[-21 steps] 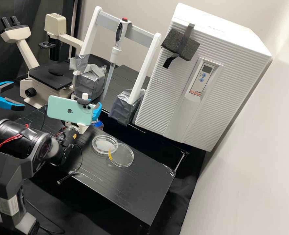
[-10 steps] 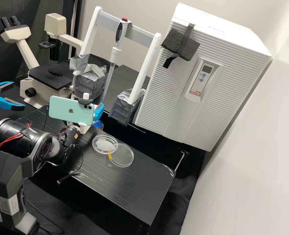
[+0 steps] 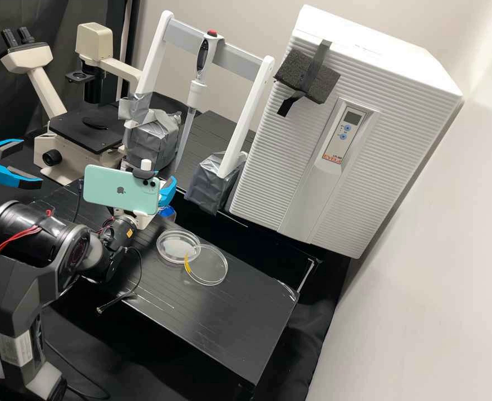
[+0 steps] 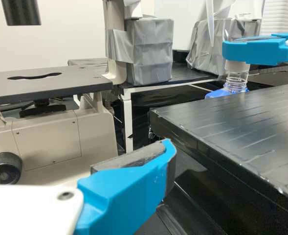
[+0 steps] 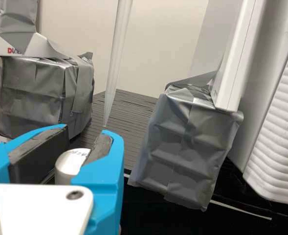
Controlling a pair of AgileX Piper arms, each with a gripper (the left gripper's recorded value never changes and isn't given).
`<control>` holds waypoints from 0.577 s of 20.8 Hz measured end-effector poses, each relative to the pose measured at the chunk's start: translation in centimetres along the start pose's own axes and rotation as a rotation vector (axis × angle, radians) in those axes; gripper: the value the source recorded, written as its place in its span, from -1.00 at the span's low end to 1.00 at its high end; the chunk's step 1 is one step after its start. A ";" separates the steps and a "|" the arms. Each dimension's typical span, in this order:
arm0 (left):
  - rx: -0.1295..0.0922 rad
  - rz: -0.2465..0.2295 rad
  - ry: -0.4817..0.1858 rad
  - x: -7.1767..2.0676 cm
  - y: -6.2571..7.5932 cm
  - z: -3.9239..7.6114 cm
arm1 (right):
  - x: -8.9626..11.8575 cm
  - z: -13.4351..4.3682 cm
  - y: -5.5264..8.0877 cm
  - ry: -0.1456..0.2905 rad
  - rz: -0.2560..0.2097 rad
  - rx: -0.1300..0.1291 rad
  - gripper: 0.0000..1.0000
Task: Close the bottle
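While right jaws clamp the cap (image 5: 73, 164), its lettering is illegible.
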 end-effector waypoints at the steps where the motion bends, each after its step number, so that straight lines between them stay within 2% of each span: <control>1: 0.000 0.000 0.000 0.00 0.0 0.0 | 0.0 0.0 0.0 0.000 0.000 0.000 -1.00; 12: 0.000 0.000 0.000 0.00 0.0 0.0 | -0.4 0.0 -0.7 0.010 0.000 0.007 -1.00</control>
